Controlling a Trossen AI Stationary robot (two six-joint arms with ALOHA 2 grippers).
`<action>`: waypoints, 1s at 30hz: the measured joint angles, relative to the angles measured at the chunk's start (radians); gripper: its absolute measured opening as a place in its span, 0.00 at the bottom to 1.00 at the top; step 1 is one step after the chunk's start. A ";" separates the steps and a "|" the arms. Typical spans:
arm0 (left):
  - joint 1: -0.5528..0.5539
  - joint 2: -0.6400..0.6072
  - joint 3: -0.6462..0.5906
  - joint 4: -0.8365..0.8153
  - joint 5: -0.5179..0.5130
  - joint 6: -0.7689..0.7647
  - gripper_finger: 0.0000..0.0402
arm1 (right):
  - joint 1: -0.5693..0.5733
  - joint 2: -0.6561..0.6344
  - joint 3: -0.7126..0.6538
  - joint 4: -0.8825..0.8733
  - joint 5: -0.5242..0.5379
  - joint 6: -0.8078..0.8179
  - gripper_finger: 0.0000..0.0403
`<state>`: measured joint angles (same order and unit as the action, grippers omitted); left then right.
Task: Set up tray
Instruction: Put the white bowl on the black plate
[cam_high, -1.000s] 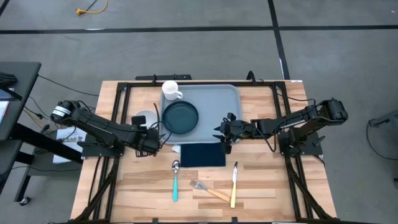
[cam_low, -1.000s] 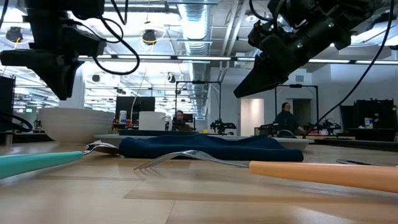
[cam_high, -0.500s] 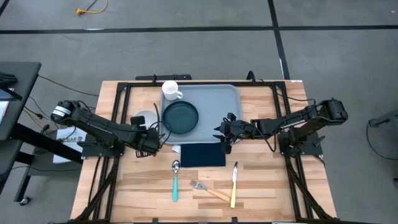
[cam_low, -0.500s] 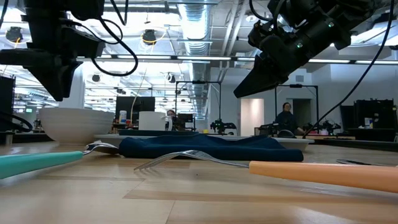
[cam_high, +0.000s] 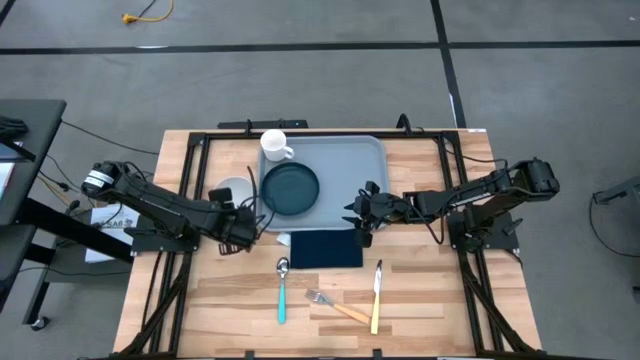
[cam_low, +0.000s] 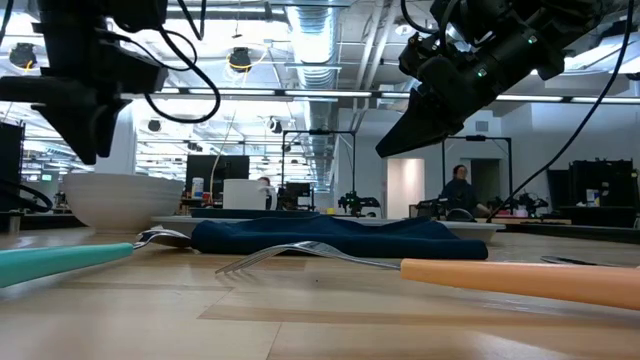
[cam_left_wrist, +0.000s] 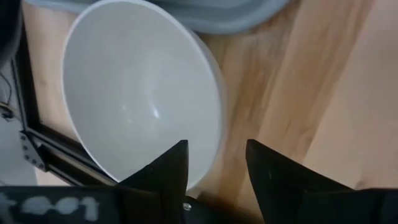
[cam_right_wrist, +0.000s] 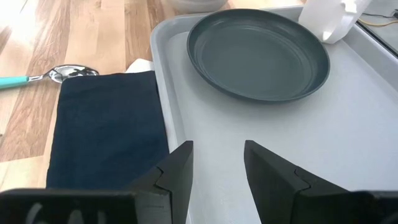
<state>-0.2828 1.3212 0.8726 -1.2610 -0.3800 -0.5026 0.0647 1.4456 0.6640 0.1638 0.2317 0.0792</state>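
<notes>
The light grey-blue tray (cam_high: 350, 170) lies at the table's far middle. On it sit a dark teal plate (cam_high: 290, 188) and a white mug (cam_high: 275, 146). A white bowl (cam_high: 230, 188) stands on the table left of the tray. A navy napkin (cam_high: 325, 248) lies flat against the tray's near rim. My left gripper (cam_high: 248, 218) is open and hovers over the bowl's near right rim (cam_left_wrist: 208, 143). My right gripper (cam_high: 355, 212) is open and hovers over the tray's near right part (cam_right_wrist: 280, 137), with the plate (cam_right_wrist: 258, 53) ahead of it.
A teal-handled spoon (cam_high: 282, 290), a tan-handled fork (cam_high: 335, 306) and a yellow-handled knife (cam_high: 377, 295) lie on the bare wood near the front edge. Black frame rails (cam_high: 190, 180) run along the table's left and right sides.
In the low view my left gripper has shifted slightly toward the table's left edge, staying above the bowl. Nothing on the table has moved.
</notes>
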 joint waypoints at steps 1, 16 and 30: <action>-0.003 0.000 0.000 0.003 0.003 0.000 0.38 | 0.000 0.000 0.000 0.000 0.000 0.000 0.33; -0.006 0.000 -0.091 0.024 -0.030 -0.003 0.38 | 0.000 0.000 0.000 -0.001 0.000 0.000 0.33; 0.004 0.001 -0.145 0.075 -0.027 0.010 0.33 | 0.000 0.000 0.000 0.000 0.000 0.000 0.33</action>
<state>-0.2787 1.3224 0.7277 -1.1861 -0.4072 -0.4923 0.0649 1.4456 0.6640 0.1642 0.2317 0.0792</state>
